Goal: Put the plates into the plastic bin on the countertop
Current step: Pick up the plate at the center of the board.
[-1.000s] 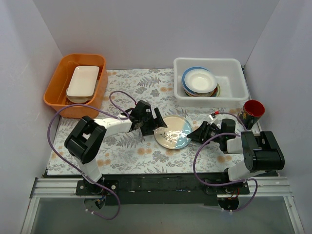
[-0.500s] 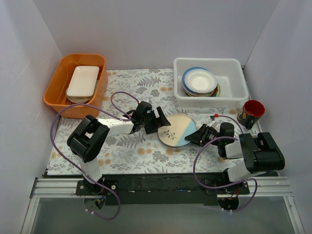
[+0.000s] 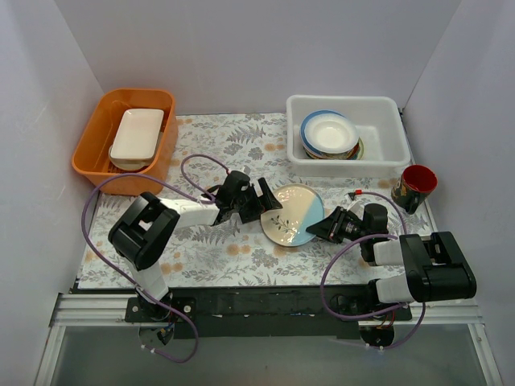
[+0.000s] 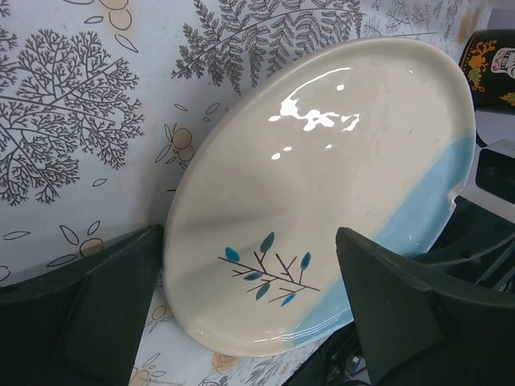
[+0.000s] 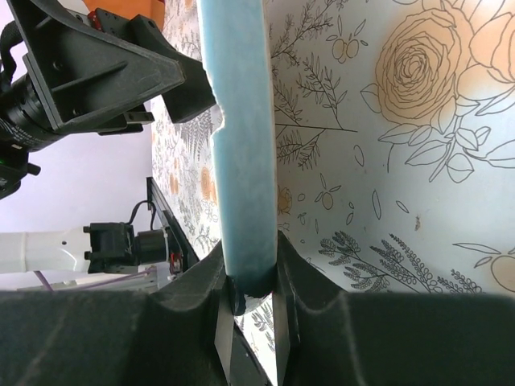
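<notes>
Readable text: none anywhere in these views.
Mug: small printed label, up at two o'clock in the left wrist view, letters too blurred to make out.

A cream plate with a light blue band on one side and a dark twig bearing teal leaves, against a grey-and-white leaf-print countertop dotted with orange flowers, a white plastic bin, an orange tub, a red cup.
</notes>
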